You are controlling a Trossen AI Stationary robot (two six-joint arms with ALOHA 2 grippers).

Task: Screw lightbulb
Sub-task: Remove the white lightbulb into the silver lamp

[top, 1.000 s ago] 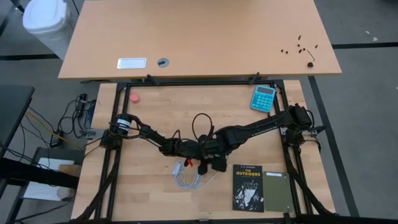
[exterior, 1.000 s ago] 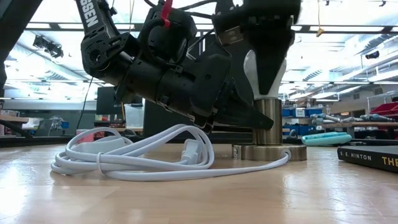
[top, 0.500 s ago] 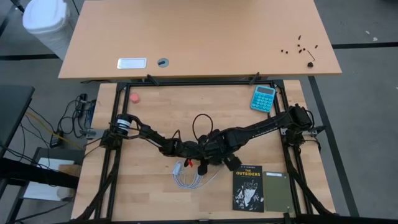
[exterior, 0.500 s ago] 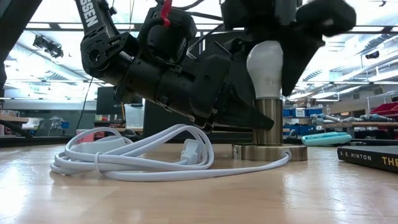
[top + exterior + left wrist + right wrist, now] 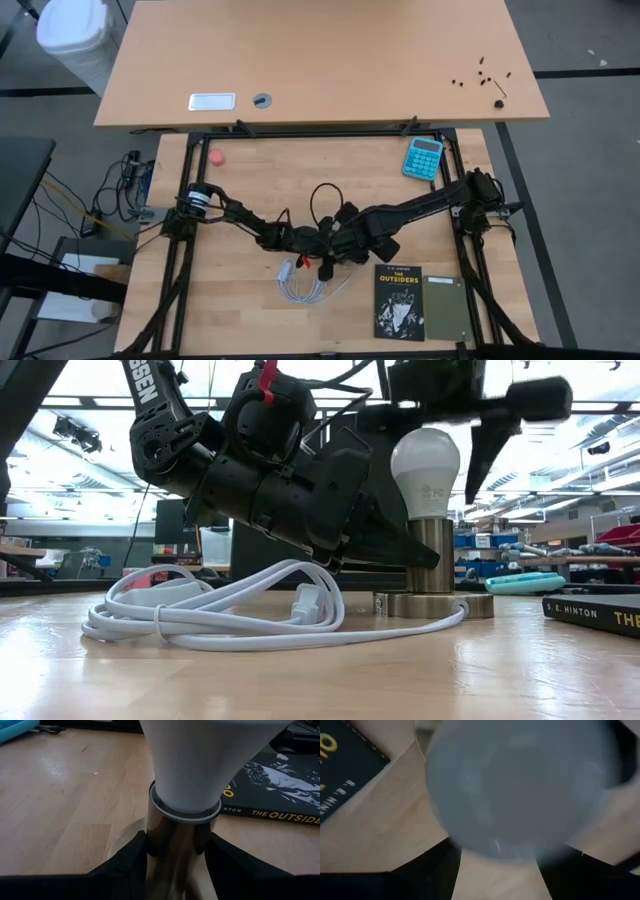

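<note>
Right gripper (image 5: 478, 420) risen, lightbulb (image 5: 425, 465) upright

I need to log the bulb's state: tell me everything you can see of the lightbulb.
The lightbulb is white, matte and pear-shaped. It stands upright with its neck in the shiny metal socket; its screw base is hidden. The left gripper is shut on the socket stem below. The right gripper sits over the bulb, its fingers apparently clear of the dome.

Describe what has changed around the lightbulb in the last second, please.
The right gripper turned about the lightbulb and its fingers rose off the glass, leaving the bulb uncovered. The bulb stayed upright in the socket, whose stem the left gripper still clamps. Cable and book did not move.
</note>
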